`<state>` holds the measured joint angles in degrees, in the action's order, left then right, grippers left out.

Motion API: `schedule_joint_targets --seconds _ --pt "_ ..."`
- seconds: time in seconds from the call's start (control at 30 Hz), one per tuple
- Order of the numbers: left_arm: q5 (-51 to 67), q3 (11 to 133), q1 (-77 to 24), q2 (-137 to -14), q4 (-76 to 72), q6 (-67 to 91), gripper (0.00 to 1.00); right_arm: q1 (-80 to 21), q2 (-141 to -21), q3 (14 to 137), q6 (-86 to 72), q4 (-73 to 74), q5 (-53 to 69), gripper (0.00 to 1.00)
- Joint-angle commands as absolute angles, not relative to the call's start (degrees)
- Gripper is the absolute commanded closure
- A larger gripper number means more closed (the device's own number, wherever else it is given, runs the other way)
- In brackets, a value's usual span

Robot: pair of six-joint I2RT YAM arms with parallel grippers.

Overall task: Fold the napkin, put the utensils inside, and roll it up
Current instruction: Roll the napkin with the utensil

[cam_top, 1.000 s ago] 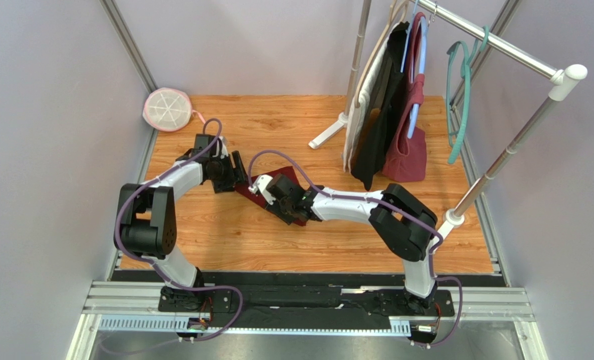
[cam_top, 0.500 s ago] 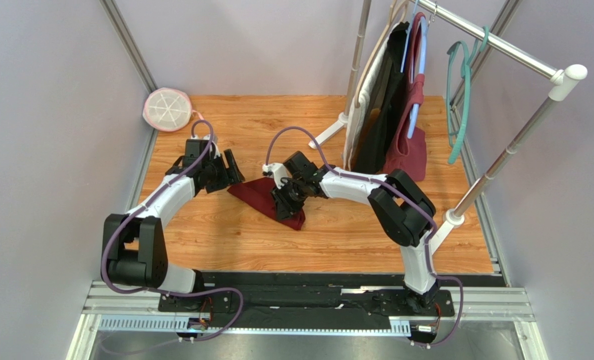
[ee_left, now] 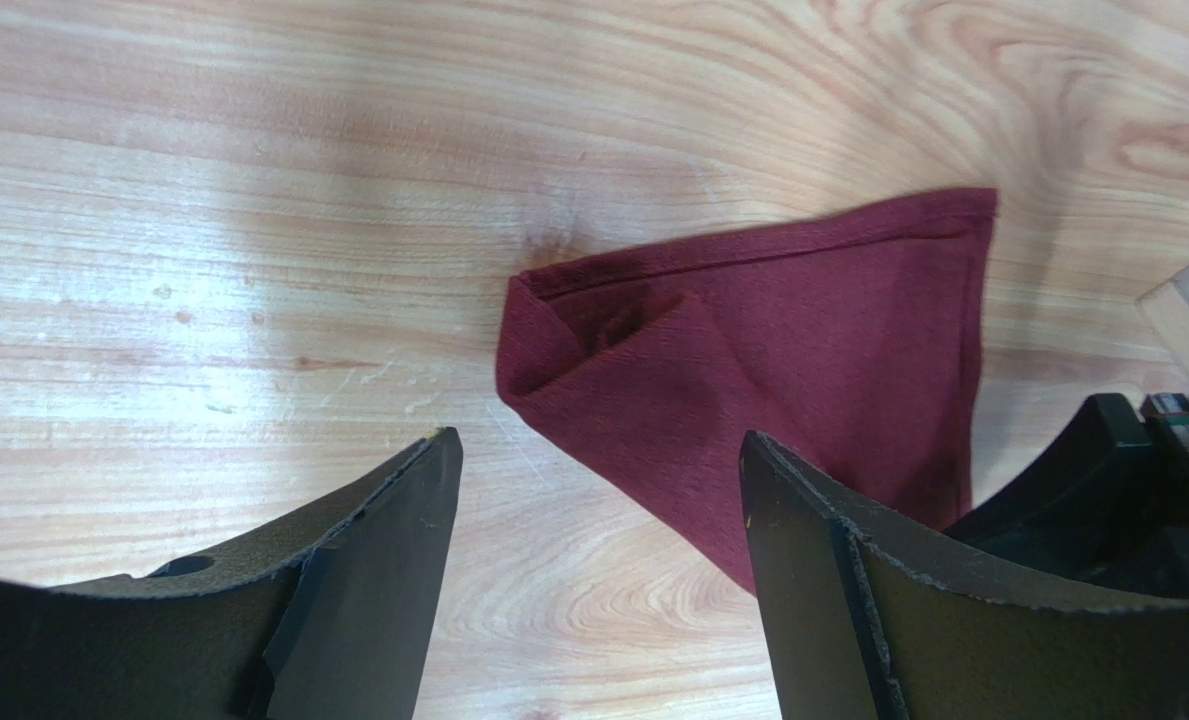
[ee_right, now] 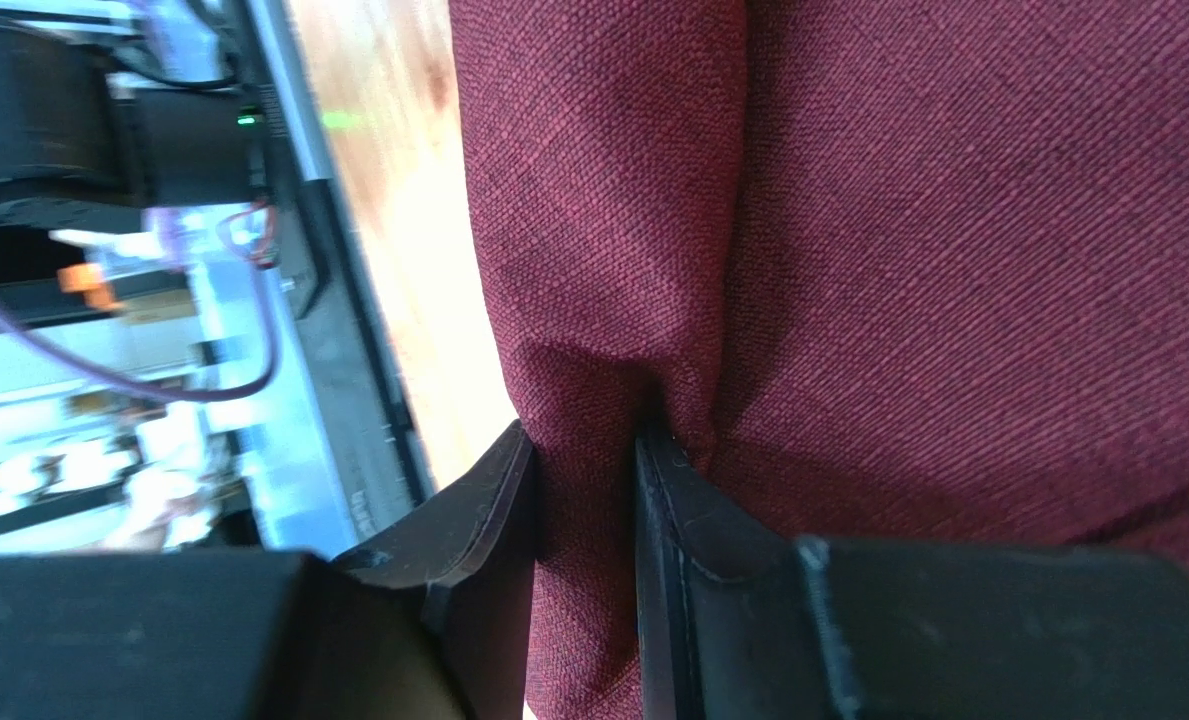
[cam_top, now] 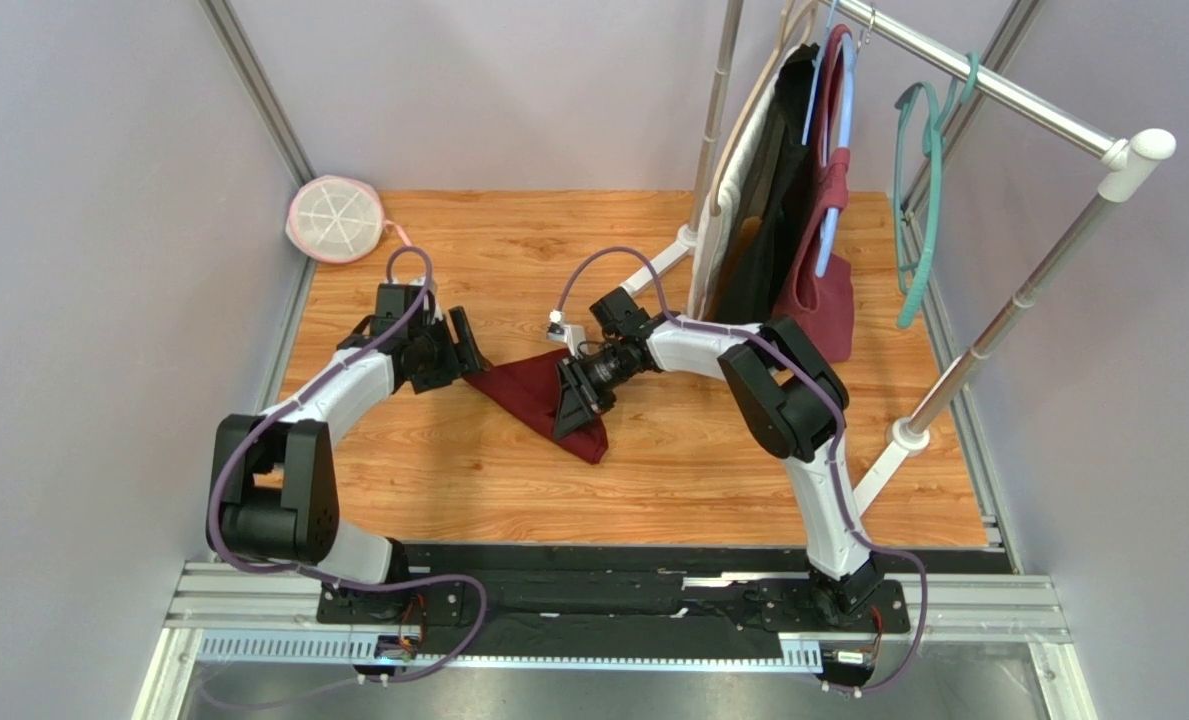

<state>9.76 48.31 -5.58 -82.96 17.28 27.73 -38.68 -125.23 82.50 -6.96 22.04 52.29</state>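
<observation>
The dark red napkin (cam_top: 533,393) lies folded on the wooden table near its middle. In the left wrist view it (ee_left: 796,375) shows as a wedge with a tucked corner at its left. My right gripper (cam_top: 575,399) is shut on a fold of the napkin (ee_right: 916,255), the cloth pinched between its fingers (ee_right: 480,525). My left gripper (cam_top: 462,348) is open and empty, just left of the napkin's left corner, its fingers (ee_left: 390,555) above bare wood. No utensils are in view.
A clothes rack (cam_top: 991,90) stands at the back right with dark garments and a burgundy bag (cam_top: 814,300) on hangers, its white foot (cam_top: 653,270) on the table. A round white-pink object (cam_top: 334,218) lies at the back left corner. Grey walls flank the table.
My right arm has swung back toward the rack, dragging the pinched napkin into a spread wedge. My left gripper has drawn slightly back and left, off the cloth.
</observation>
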Motion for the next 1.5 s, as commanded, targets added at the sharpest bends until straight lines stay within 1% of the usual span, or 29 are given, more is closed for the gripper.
schedule_joint_targets --seconds 0.0,0.07,0.17,0.27,0.3,0.33,0.37,0.4,0.43,0.47,0.5,0.57,0.63,0.7,0.77,0.9,0.93,1.0,1.03,1.1,1.13,1.17,1.23,1.33,1.47 --pt "10.46 48.34 -5.45 -85.78 14.07 27.77 0.24 -38.32 -130.69 82.0 -7.91 28.04 53.26 0.77" --pt "11.33 48.69 -5.45 -87.27 13.19 27.95 0.26 -38.06 -131.39 82.35 -8.09 28.12 53.78 0.76" --pt "12.3 49.66 -5.45 -89.29 12.48 28.04 0.31 -37.71 -131.83 82.79 -8.44 28.04 54.32 0.76" --pt "12.92 50.62 -5.45 -90.88 12.04 27.86 0.45 -37.53 -131.49 83.14 -8.35 28.21 54.14 0.75" --pt "12.83 50.8 -5.45 -91.14 12.13 27.95 0.58 -37.53 -131.22 83.23 -8.44 28.21 54.23 0.73" --pt "12.92 51.06 -5.45 -91.75 12.22 27.86 0.63 -37.53 -130.96 83.32 -8.35 28.21 53.79 0.73" --pt "12.83 51.24 -5.45 -92.02 12.48 27.77 0.68 -37.53 -130.7 83.58 -8.35 28.65 53.7 0.69" --pt "12.75 51.5 -5.45 -92.28 12.92 27.69 0.77 -37.53 -129.74 83.58 -8.35 28.83 53.44 0.66" --pt "12.57 51.94 -5.45 -92.72 13.18 27.6 0.8 -37.53 -129.2 83.85 -8.44 29.09 52.83 0.64" --pt "12.57 52.12 -5.45 -92.81 13.62 27.34 0.82 -37.53 -128.68 84.11 -8.44 29.79 52.65 0.56" --pt "12.39 52.21 -5.45 -92.9 14.06 27.33 0.87 -37.53 -127.45 84.37 -8.26 30.06 52.47 0.52" --pt "12.66 52.64 -5.45 -93.16 14.67 27.25 0.89 -37.53 -125.78 84.9 -8.26 31.28 50.63 0.45" --pt "13.27 53.08 -5.45 -93.51 15.03 27.25 0.9 -37.44 -122.62 84.9 -8.26 31.9 48.18 0.4" --pt "13.36 53.52 -5.45 -93.78 15.82 27.16 0.92 -37.62 -120.16 84.47 -8.61 31.29 46.42 0.39" --pt "13.53 54.23 -5.45 -94.3 16.43 27.16 0.92 -38.23 -116.64 84.46 -8.62 31.03 42.12 0.38" --pt "13.89 55.11 -5.45 -94.92 17.23 26.98 0.94 -41.65 -111.72 84.11 -6.6 29.89 32.1 0.37" --pt "13.89 55.19 -5.45 -95.01 17.23 26.98 0.94 -42.7 -111.01 83.5 -6.24 29.36 26.34 0.37" --pt "13.89 55.37 -5.45 -95.1 17.49 26.98 0.94 -46.92 -108.9 82.88 -4.58 26.9 19.98 0.37" --pt "13.97 55.37 -5.45 -95.18 17.49 27.16 0.94 -48.67 -108.37 82.62 -3.96 25.94 11.77 0.37" --pt "13.89 55.46 -5.45 -95.27 17.49 27.07 0.94 -53.86 -107.58 81.74 -1.24 22.51 3.73 0.36" --pt "13.97 55.46 -5.45 -95.19 17.49 27.07 0.94 -55.53 -107.67 81.48 -0.36 21.37 -4.49 0.36" --pt "13.97 55.55 -5.45 -95.19 17.58 27.07 0.94 -58.16 -107.93 81.04 -0.26 18.75 -7.44 0.36" --pt "13.89 55.72 -5.45 -95.36 17.67 27.07 0.94 -60.28 -108.98 80.42 3.24 16.18 -14.37 0.36" --pt "13.89 55.99 -5.45 -95.54 17.93 26.98 0.94 -63.19 -110.91 79.02 6.85 11.26 -20.36 0.37" --pt "13.97 56.16 -5.45 -95.71 17.93 26.98 0.94 -65.12 -113.55 78.14 10.1 6.96 -24.17 0.38"
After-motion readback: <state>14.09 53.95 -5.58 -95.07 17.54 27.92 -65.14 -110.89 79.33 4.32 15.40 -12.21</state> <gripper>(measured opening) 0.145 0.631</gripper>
